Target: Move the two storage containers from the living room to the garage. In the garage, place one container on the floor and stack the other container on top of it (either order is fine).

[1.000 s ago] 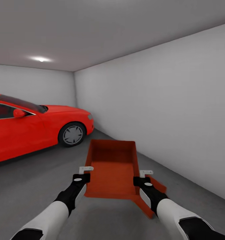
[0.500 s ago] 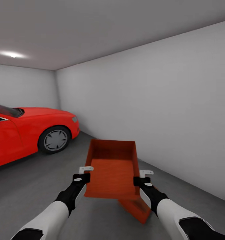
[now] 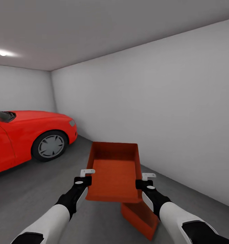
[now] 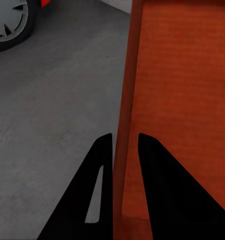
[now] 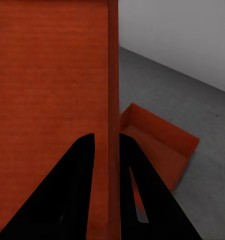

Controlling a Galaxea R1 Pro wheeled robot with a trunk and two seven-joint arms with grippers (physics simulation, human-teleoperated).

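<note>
I am in the garage, holding one orange-red storage container point(image 3: 114, 171) level in front of me, above the floor. My left gripper point(image 3: 87, 172) is shut on its left wall point(image 4: 123, 125), and my right gripper point(image 3: 148, 176) is shut on its right wall point(image 5: 112, 100). The second storage container point(image 3: 141, 217) lies on the dark grey floor point(image 3: 33, 193), below and slightly right of the held one; its open top shows in the right wrist view point(image 5: 157, 142). The held box hides part of it in the head view.
A red car point(image 3: 23, 135) stands at the left, its front wheel point(image 3: 49, 145) a short way from the containers. A plain white wall point(image 3: 168, 112) runs close along the right. Bare grey floor lies between the car and the boxes.
The whole view has swung to the right: the car and ceiling light slid left. More of the container on the floor now shows below the held one. Both grippers keep their hold.
</note>
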